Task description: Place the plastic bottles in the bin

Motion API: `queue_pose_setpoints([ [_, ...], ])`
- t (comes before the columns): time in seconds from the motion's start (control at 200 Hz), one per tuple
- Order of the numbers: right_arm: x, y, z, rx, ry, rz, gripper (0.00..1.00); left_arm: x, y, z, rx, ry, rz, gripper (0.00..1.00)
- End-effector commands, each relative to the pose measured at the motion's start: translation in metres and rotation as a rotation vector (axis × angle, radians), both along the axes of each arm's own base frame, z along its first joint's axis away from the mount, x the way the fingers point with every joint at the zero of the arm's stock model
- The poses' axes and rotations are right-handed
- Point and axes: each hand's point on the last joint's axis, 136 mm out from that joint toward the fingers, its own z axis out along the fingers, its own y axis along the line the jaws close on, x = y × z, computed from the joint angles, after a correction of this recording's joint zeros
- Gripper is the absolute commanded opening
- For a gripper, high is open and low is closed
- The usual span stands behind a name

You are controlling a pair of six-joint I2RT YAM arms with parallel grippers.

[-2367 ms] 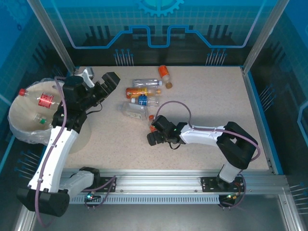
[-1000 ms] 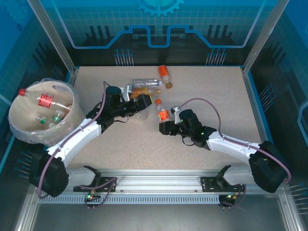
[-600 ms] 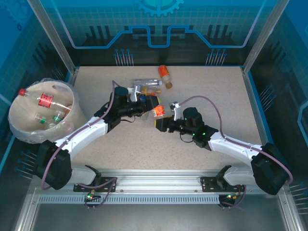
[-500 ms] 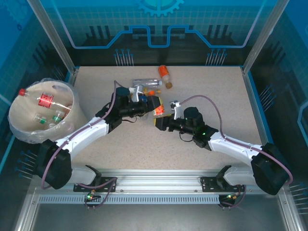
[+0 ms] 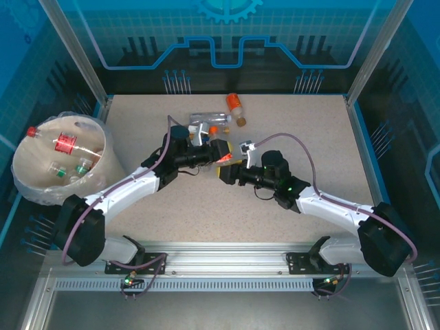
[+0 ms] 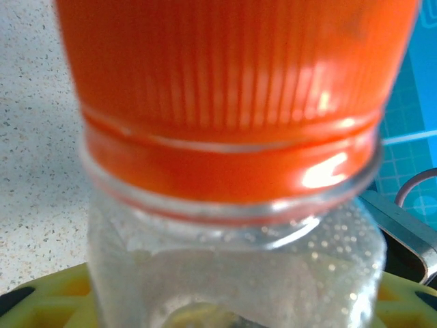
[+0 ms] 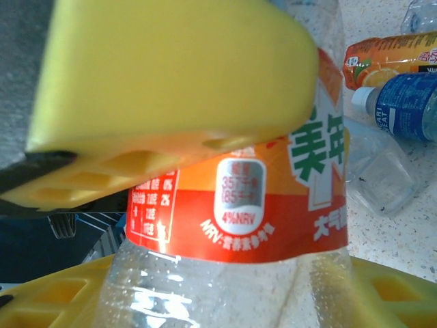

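A clear bottle with an orange-red label (image 5: 226, 159) and an orange cap (image 6: 225, 89) hangs above the middle of the table between both arms. My left gripper (image 5: 221, 150) is shut on its neck (image 6: 232, 266); one of its yellow pads (image 7: 171, 89) lies across the label (image 7: 246, 205). My right gripper (image 5: 227, 172) holds the lower body between its yellow fingers (image 7: 54, 301). More plastic bottles (image 5: 210, 118) lie behind the arms, one orange (image 5: 235, 103). The cream-white bin (image 5: 31, 187) at the left holds several bottles (image 5: 67, 143).
Close behind the held bottle lie an orange-labelled bottle (image 7: 389, 58), a blue-labelled one (image 7: 403, 102) and a crushed clear one (image 7: 382, 178). A bottle with a brown cap (image 5: 241, 122) rests near the back. Metal posts and blue walls ring the table.
The right arm lifted the orange-label bottle. The left arm swung over from the bin, reached it and closed its fingers on the neck.
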Motion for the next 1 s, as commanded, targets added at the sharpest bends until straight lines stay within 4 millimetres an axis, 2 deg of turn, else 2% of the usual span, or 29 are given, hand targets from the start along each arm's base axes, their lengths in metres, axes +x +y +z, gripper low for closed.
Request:
queue_pose_setpoints([
  [0.0, -0.005, 0.007, 0.012, -0.029, -0.036, 0.047, 0.73, 0.009, 0.015, 0.001, 0.020, -0.031, 0.108, 0.52],
  [0.115, -0.006, 0.001, 0.005, -0.098, -0.025, 0.043, 0.87, 0.011, 0.024, 0.002, 0.052, -0.041, 0.160, 0.52],
  [0.245, -0.007, -0.010, 0.003, -0.156, -0.034, 0.018, 0.96, 0.013, 0.033, 0.003, 0.077, -0.045, 0.190, 0.52],
  [0.265, -0.007, -0.011, 0.002, -0.168, -0.033, 0.015, 1.00, 0.013, 0.034, 0.003, 0.081, -0.044, 0.195, 0.52],
  [0.43, -0.009, -0.033, -0.004, -0.291, -0.051, -0.029, 1.00, 0.013, 0.048, 0.006, 0.102, -0.052, 0.229, 0.53],
  [0.535, -0.003, -0.053, -0.014, -0.389, -0.044, -0.111, 1.00, 0.012, 0.058, 0.009, 0.126, -0.063, 0.245, 0.53],
  [0.63, 0.001, -0.063, -0.019, -0.431, -0.048, -0.157, 1.00, 0.010, 0.070, 0.016, 0.151, -0.080, 0.271, 0.52],
  [0.815, 0.016, -0.070, -0.020, -0.393, -0.052, -0.267, 1.00, -0.003, 0.096, 0.037, 0.242, -0.144, 0.326, 0.53],
  [0.995, 0.026, -0.071, -0.018, -0.385, -0.052, -0.303, 1.00, -0.019, 0.131, 0.063, 0.383, -0.202, 0.398, 0.53],
])
